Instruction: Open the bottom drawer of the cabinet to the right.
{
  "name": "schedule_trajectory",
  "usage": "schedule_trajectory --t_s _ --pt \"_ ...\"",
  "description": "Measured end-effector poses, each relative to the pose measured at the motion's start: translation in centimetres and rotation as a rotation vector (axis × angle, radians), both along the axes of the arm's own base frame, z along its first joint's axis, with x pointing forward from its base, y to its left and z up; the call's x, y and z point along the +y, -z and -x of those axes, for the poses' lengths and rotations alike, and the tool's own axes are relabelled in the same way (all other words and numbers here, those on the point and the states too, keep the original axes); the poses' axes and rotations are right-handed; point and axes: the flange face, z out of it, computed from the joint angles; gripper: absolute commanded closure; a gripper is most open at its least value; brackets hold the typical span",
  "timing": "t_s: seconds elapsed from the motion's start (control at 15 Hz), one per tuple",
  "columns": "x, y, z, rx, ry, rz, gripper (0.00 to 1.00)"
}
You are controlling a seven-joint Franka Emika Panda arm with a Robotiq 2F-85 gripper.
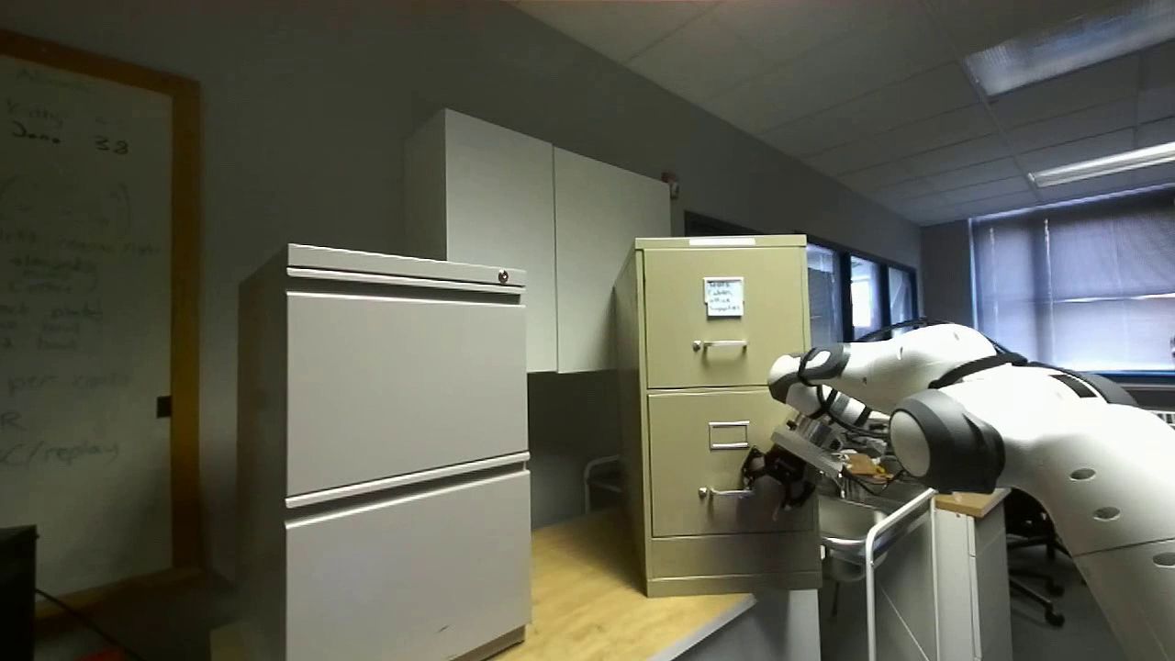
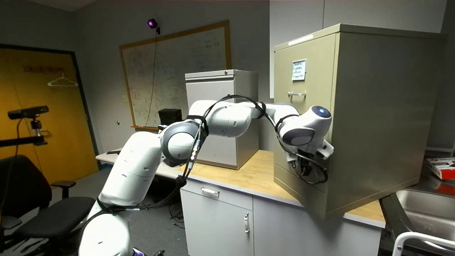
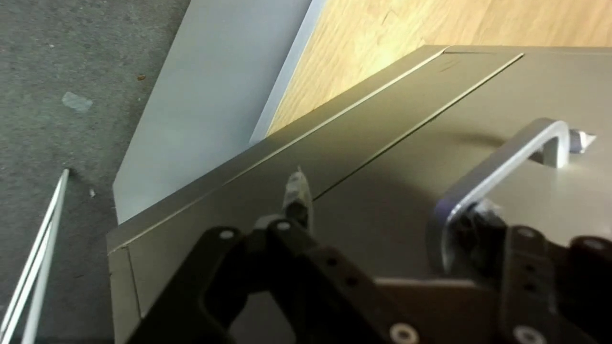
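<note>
Zero opening yet: the beige-tan, squarish metal bottom drawer sits flush; the black two-fingered pincer is spread at its silver bar handle; pulling remains.

a white robot arm of rounded tubes has a dark grey joint housing, black cables bound on by black straps, and a blue light on its dark round wrist cap. the black pincer shows round silver screws and pale grey fingertips.
</note>
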Motion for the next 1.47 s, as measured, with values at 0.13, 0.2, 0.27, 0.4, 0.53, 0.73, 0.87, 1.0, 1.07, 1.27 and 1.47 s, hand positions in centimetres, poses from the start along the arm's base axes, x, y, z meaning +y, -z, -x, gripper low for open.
schedule_trajectory --t_s 0.13,0.2,0.27,0.4,0.53,0.73,0.87,1.0,1.07,1.27,1.47 --pt "1.5 -1.6 -0.9 0.048 0.022 0.084 0.70" --pt "2.4 -2.4 -1.5 0.076 0.025 0.137 0.79" --pt "3.3 -3.0 -2.2 0.105 0.029 0.188 0.89" --pt "5.3 -3.9 -3.6 0.158 0.032 0.288 0.98" --pt "6.6 -4.2 -4.4 0.203 0.026 0.375 0.96" --pt "7.5 -4.1 -4.9 0.232 0.003 0.452 0.95" --pt "7.8 -4.1 -4.9 0.228 -0.023 0.481 0.95" --pt "7.8 -3.9 -4.5 0.202 -0.058 0.505 0.95" --pt "7.8 -3.8 -4.2 0.186 -0.076 0.517 0.95" --pt "7.5 -3.3 -3.4 0.125 -0.135 0.544 0.95" --pt "6.7 -2.6 -2.2 0.032 -0.161 0.519 0.95"
